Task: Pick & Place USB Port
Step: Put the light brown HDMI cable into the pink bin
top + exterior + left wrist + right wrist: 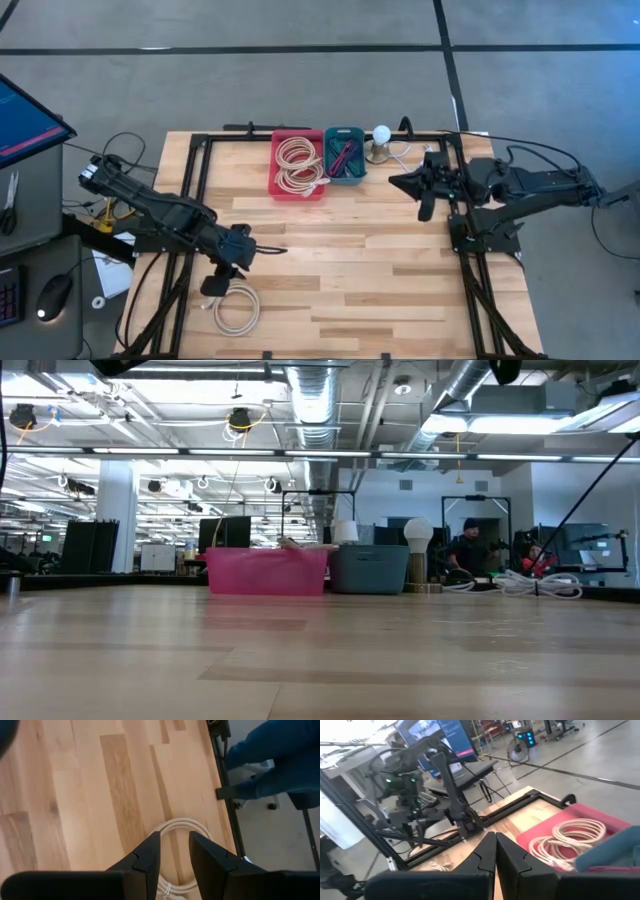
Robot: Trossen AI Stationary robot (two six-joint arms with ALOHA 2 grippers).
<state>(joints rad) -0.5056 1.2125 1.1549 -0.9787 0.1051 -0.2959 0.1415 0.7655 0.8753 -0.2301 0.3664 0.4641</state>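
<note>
We hold our left gripper part-open and empty well above the coiled cable near the desk's front-left corner, seemingly lined up to grab it. Farther back, our right gripper waits closed, empty, to the right of the teal bin.

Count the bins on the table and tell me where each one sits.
2. A red bin holding coiled cream cables sits at the table's far edge; a teal bin stands right beside it, toward the right arm's side. None appears hidden.
</note>
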